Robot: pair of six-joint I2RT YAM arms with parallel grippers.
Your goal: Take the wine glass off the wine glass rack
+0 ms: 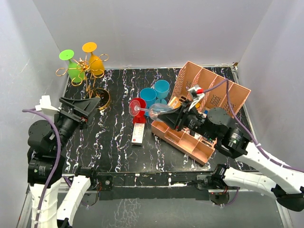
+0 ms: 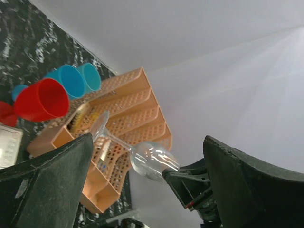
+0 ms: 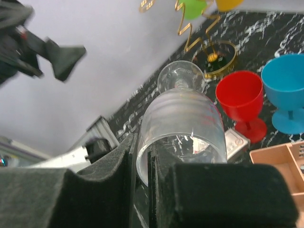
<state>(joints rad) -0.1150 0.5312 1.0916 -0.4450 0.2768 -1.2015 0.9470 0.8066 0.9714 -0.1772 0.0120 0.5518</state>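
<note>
Nearest the arm bases, well short of the gold rack [image 1: 84, 64], both pincers hang above the black marbled desk [image 1: 114, 152]. The left pincer [image 2: 147, 142] is spread wide and holds nothing. It sits just on the near side of the rack's round base. The right pincer [image 3: 142, 159] is pinching the rim of a clear wine glass [image 3: 183, 118]. The glass lies on its side in the air, well to the right of the rack, with its foot pointing back toward it. So this glass is off the rack.

I judge the glass to be light, stiff, slick and thin-walled. The rim is its weakest part, so a hard squeeze there could chip it. The stem or the lower bowl would be a safer hold.

Beneath and just behind that glass stand one red cup [image 1: 138, 105] and at least two blue cups [image 1: 148, 96]. One small box [image 1: 138, 134] lies flat nearer than these.

Farthest back, the single rack carries two glasses hung upside down, one green [image 1: 72, 66] and one orange [image 1: 94, 59]. With the stemmed cups, that makes at least six glasses in all.
</note>
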